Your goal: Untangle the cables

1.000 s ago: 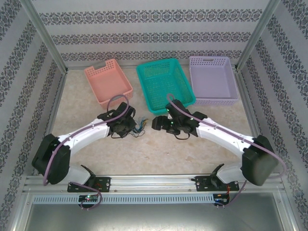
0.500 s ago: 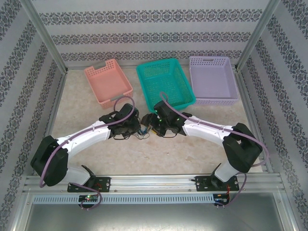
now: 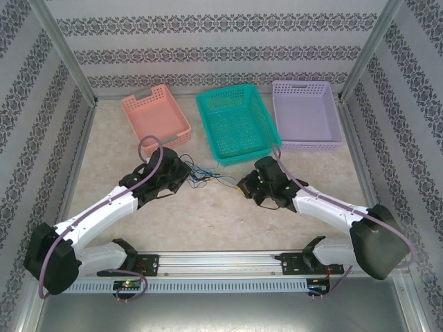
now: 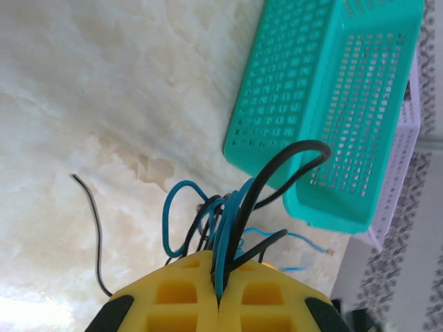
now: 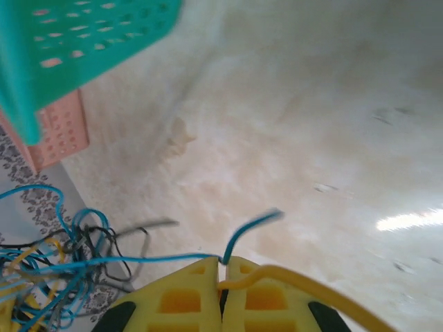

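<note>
- The left gripper (image 3: 178,173) is clamped tight on the cables (image 3: 197,173). The bundle sits mid-table, just near the gap between the pink basket (image 3: 168,142) and the teal basket (image 3: 249,152).
- From the left wrist, the yellow pads (image 4: 180,290) are pressed together. Blue and black strands (image 4: 232,214) are pinched between them and spray out above in loops.
- One black cable (image 4: 90,228) trails off on its own, lying loose on the table (image 4: 104,90).
- A fat black loop arches up toward the teal basket (image 4: 297,83), and a thin blue end curls off to the right.
- Over to the right gripper (image 3: 243,185), to the right of the bundle and just near the teal basket's front corner. Its jaws are closed too.
- The right wrist view shows a blue cable (image 5: 249,225) and a yellow cable nipped between the yellow pads (image 5: 180,297). The blue one's short free end pokes up past the tips.
- That blue line runs left from the right gripper (image 5: 221,266) to the knot of blue, black and yellowish strands (image 5: 62,263).
- In the overhead view a fine strand stretches across the table (image 3: 208,214) between the two grippers, which are set apart.
- The lilac basket (image 3: 311,146) sits far right.
</note>
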### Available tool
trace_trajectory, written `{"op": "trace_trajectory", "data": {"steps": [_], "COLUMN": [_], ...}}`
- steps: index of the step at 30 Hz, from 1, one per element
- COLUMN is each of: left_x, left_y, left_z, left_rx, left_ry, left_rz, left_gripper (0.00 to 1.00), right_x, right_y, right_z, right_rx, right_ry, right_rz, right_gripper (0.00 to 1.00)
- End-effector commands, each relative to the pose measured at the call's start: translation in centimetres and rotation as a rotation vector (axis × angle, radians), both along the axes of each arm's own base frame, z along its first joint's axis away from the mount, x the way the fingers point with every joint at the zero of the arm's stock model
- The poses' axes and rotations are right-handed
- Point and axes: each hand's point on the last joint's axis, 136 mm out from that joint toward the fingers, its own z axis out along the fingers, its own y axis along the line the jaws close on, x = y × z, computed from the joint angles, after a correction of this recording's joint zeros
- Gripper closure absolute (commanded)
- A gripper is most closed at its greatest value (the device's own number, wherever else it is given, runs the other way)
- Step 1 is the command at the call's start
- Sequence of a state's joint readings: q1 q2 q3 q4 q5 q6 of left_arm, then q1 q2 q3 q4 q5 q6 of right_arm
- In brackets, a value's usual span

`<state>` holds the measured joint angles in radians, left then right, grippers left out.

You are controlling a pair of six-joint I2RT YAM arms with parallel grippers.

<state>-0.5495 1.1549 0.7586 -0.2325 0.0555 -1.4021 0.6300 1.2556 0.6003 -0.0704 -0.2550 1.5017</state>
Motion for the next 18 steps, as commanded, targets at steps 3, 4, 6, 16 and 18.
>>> {"op": "trace_trajectory", "data": {"steps": [3, 4, 6, 16, 18], "left_x": [2.2, 1.9, 0.8, -3.4, -3.6], "left_y": [-0.4, 0.0, 1.7, 8.6, 8.7], "left_z": [2.1, 1.9, 1.7, -0.6, -1.4], "left_rx": [-0.121, -0.078, 0.078, 0.435, 0.438], "left_ry": [-0.045, -0.022, 0.049, 0.205, 0.217], "left_rz": [0.086, 0.079, 0.064, 0.13, 0.124], "left_gripper": [1.0, 1.0, 1.0, 1.0, 1.0], "right_x": [-1.1, -1.1, -0.5, -0.1, 0.0], "right_y": [-2.5, -3.2, -5.0, -12.4, -12.4], "right_z": [-1.9, -2.0, -1.2, 1.6, 2.1], "right_rx": [-0.022, -0.037, -0.087, -0.295, -0.323], "right_ry": [0.085, 0.085, 0.047, -0.054, -0.077], "right_rz": [-0.077, -0.082, -0.088, -0.063, -0.018], "right_gripper": [1.0, 1.0, 1.0, 1.0, 1.0]}}
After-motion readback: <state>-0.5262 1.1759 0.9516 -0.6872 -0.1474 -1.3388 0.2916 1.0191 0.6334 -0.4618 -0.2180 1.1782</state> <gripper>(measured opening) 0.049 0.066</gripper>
